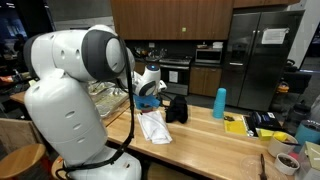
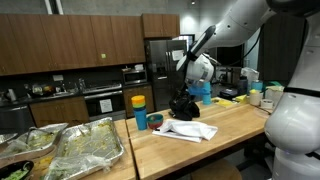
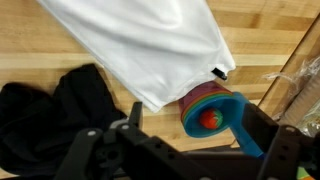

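In the wrist view a stack of coloured cups (image 3: 205, 108), the innermost blue, stands upright on the wooden counter with a red strawberry-like thing (image 3: 208, 118) inside. Its base touches a white cloth (image 3: 150, 45). A black cloth (image 3: 55, 110) lies beside the white cloth. My gripper (image 3: 190, 138) hovers above the cups with its fingers wide apart and nothing between them. In both exterior views the gripper (image 1: 150, 92) (image 2: 185, 98) hangs over the white cloth (image 1: 155, 125) (image 2: 185, 130) and the black cloth (image 1: 176, 108) (image 2: 183, 106).
A tall stack of blue cups (image 1: 220, 102) (image 2: 140, 110) stands on the counter (image 1: 200, 140). Foil trays of food (image 2: 70, 150) (image 1: 105, 98) sit at one end. Yellow items, cups and containers (image 1: 270, 125) (image 2: 250, 97) crowd the other end. A fridge (image 1: 260, 55) and ovens stand behind.
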Tool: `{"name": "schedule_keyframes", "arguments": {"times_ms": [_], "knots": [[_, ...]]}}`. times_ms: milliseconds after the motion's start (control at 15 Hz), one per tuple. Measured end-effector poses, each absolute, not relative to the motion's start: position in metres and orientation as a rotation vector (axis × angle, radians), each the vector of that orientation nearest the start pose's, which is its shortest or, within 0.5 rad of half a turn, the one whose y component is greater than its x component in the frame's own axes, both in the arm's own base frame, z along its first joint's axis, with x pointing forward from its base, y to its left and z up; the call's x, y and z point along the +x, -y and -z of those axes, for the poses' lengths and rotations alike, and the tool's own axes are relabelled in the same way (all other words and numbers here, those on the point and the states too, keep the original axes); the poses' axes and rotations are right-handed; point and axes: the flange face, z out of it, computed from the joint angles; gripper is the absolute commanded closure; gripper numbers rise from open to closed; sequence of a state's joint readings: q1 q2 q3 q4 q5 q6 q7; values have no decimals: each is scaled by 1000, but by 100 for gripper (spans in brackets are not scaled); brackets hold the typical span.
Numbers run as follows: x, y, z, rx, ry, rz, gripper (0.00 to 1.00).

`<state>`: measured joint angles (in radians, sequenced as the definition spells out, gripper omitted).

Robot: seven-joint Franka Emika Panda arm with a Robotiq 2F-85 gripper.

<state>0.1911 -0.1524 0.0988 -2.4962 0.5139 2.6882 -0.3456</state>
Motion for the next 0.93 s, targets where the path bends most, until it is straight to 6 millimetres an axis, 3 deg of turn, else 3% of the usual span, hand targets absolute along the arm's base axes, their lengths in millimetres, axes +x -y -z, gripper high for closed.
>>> {"name": "schedule_keyframes", "arguments": {"times_ms": [533, 667, 933], "knots": [[487, -39, -380, -2731, 173, 460, 0], [487, -29, -378, -2723, 181, 436, 0], [482, -29, -370, -2756, 328, 340, 0]]}}
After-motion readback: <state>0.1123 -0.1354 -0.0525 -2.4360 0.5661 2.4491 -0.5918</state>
